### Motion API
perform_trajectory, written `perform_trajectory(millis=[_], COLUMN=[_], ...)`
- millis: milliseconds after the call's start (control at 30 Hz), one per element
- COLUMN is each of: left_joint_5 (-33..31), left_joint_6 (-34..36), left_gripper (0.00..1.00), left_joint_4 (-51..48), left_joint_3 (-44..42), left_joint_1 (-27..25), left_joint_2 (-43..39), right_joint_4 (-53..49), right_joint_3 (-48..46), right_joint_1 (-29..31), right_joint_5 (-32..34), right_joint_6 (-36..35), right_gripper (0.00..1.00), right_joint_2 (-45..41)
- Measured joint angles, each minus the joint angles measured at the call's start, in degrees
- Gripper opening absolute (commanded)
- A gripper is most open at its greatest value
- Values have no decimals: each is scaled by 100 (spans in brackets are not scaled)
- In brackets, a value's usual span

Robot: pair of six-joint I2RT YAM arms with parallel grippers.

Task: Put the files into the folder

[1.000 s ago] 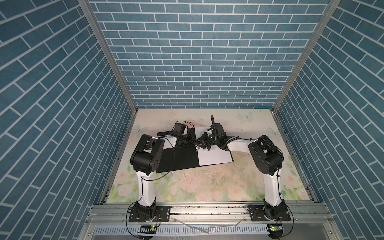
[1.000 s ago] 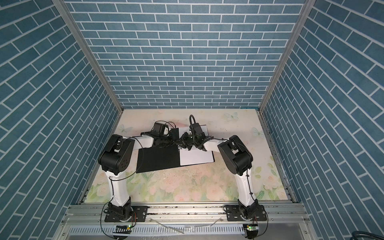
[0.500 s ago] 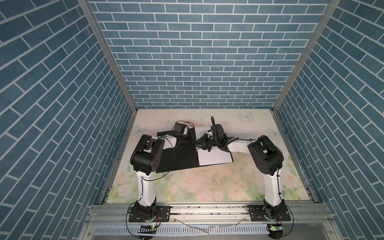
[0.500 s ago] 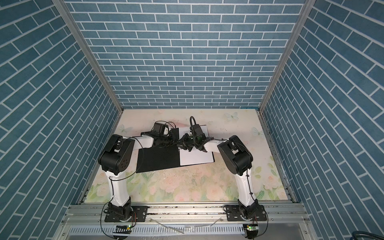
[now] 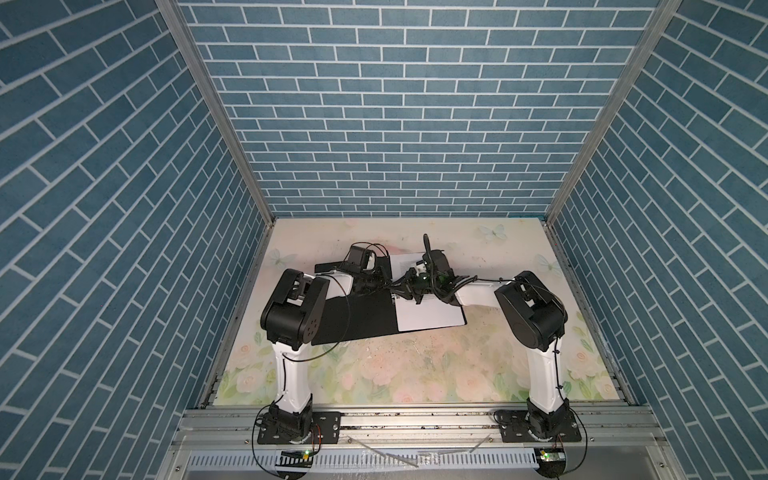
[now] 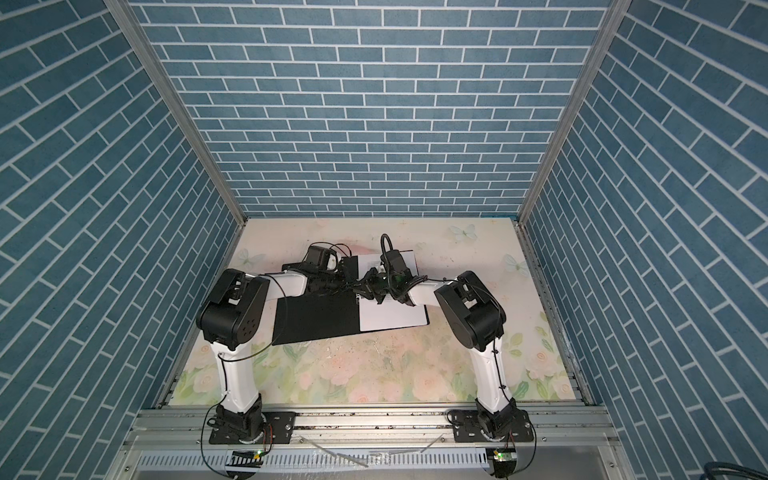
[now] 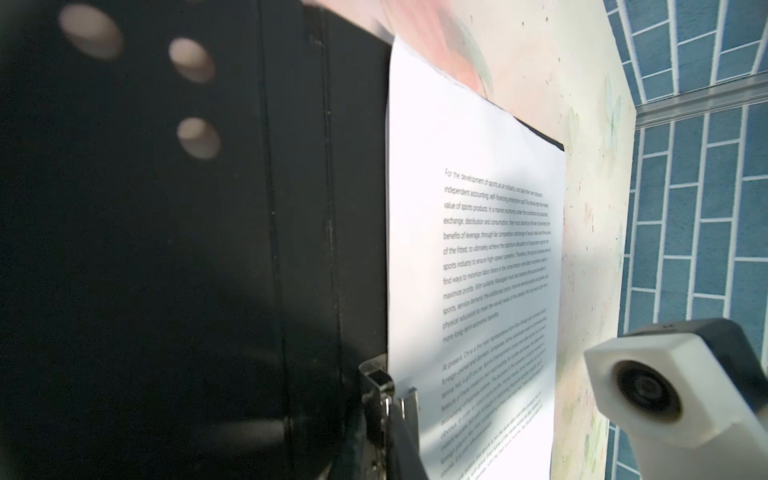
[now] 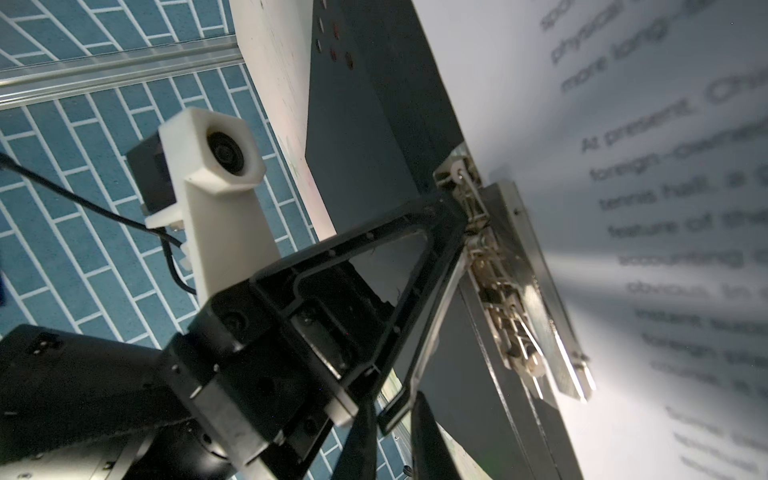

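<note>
The folder (image 5: pixel 357 316) (image 6: pixel 316 320) lies open and flat on the table, black inside up. One of the files, a white text-only sheet (image 5: pixel 428 320) (image 7: pixel 478 249), covers its right half. A metal clip (image 7: pixel 384 384) (image 8: pixel 498 266) sits at the spine over the sheet's edge. My left gripper (image 5: pixel 388 286) (image 7: pixel 399 411) is nearly shut, with its tip against the clip's end (image 8: pixel 457 195). My right gripper (image 5: pixel 401 293) (image 8: pixel 390 411) hovers just beside it over the spine. Its jaws are almost together and a narrow bar shows between them.
Both wrists crowd together above the spine, and each camera housing (image 7: pixel 665 386) (image 8: pixel 216 166) shows in the opposite wrist view. A floral mat (image 5: pixel 415 365) covers the table. Blue brick walls close in three sides, and a metal rail (image 5: pixel 415 419) runs along the front.
</note>
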Motion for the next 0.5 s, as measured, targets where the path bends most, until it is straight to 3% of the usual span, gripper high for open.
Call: perform_trajectory(millis=[500], left_joint_5=[22], left_joint_6=[0], left_gripper=[13], left_joint_4=[37], left_joint_3=[-17], left_joint_1=[0], left_joint_2=[0], right_joint_4=[409], right_joint_3=[-485], right_joint_1=[0], right_joint_5=[-50], right_joint_6=[136], right_gripper=[5], right_joint_2=[-98])
